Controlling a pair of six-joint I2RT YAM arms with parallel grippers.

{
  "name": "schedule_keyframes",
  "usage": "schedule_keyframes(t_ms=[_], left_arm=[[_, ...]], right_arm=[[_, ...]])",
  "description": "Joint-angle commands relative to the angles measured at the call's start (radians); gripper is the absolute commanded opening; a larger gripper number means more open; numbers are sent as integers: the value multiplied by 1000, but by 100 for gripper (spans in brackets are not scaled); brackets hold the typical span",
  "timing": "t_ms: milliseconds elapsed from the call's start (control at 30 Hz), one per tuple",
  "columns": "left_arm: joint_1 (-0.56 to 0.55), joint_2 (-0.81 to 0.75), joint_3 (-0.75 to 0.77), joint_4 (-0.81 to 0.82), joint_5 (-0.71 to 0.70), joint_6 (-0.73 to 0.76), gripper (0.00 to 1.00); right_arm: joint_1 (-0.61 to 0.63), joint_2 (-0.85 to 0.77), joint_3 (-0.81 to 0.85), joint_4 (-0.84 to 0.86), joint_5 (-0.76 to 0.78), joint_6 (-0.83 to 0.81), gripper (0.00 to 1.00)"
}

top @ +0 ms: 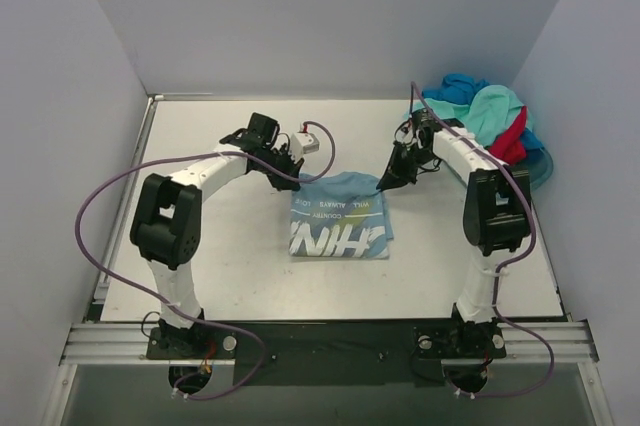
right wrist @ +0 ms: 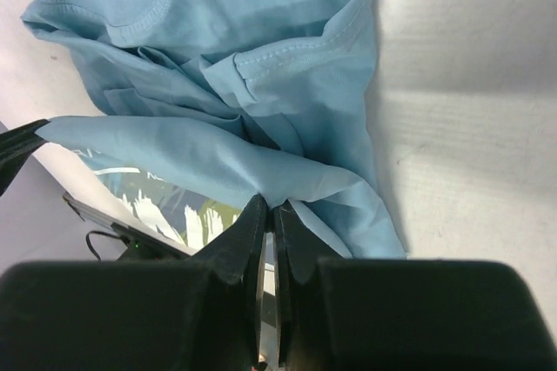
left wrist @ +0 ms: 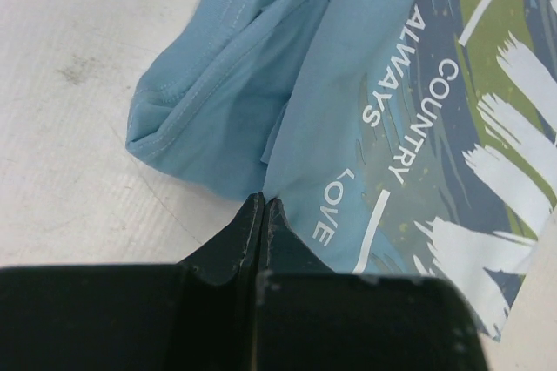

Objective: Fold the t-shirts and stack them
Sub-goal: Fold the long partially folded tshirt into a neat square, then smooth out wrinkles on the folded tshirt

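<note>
Pale surface (top: 200, 266), sky-blue t-shirt (top: 340, 221) lying print-up.
Left hand (top: 297, 178) and right hand (top: 383, 184) each pinch a far corner; that edge stretches crosswise, hand to hand.

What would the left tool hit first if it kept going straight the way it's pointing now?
The light-blue printed t-shirt: the left tool is shut on its edge, with bunched cloth right ahead of the tips. The table probably lies just beneath, though depth is unclear.

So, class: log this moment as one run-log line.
left gripper: shut on light sky-blue printed cloth t-shirt, far-left edge | right gripper: shut on its far-right edge | mint-green, red, blue shirt heap: far-right corner
</note>
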Motion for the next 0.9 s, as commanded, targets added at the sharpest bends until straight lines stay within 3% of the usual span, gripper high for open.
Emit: schedule_keyframes(t_ms=[0, 67, 133, 200, 267, 433, 567, 733, 867], left_arm=[[17, 45, 98, 148, -11, -103, 0], [15, 76, 124, 166, 0, -140, 0], [15, 106, 146, 175, 3, -175, 1], [15, 134, 162, 181, -1, -207, 16], [15, 152, 182, 194, -21, -235, 27], [41, 159, 268, 154, -69, -305, 40], [95, 137, 262, 99, 40, -333, 45], [87, 114, 173, 94, 103, -309, 50], [81, 122, 126, 131, 57, -358, 52]], right_arm=[[-22, 30, 41, 25, 56, 34, 0], [-36, 41, 41, 55, 67, 52, 0], [-48, 55, 48, 99, 67, 65, 10], [-57, 75, 79, 117, 72, 60, 31], [-63, 77, 113, 108, 111, 32, 37], [-62, -112, -15, 115, 191, -75, 45], [-43, -219, -200, 203, 147, -109, 48], [-2, -204, -239, 235, 93, -146, 49], [49, -167, -271, 241, 93, -118, 48]])
